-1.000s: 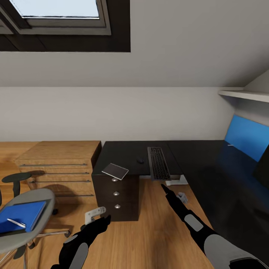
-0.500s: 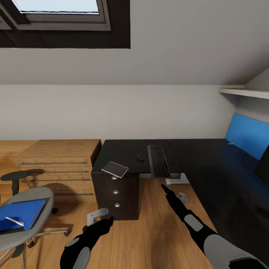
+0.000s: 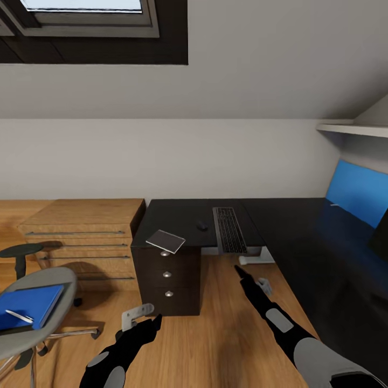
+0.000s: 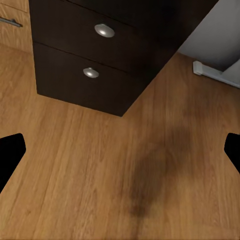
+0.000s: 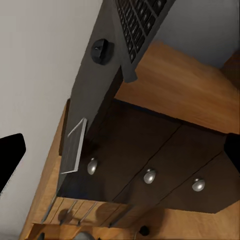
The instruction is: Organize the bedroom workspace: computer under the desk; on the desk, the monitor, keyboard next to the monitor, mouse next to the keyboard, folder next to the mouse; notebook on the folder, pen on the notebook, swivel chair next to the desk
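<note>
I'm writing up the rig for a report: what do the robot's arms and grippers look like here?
Both arms are matte black with light grey oval panels along the forearms, seen on the left arm and right arm. The left gripper and right gripper have black fingers. No cables or markings show.

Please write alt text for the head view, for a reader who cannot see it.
A black desk holds a keyboard, a mouse and a grey notebook overhanging its front edge. At lower left, a swivel chair carries a blue folder with a pen on it.
</note>
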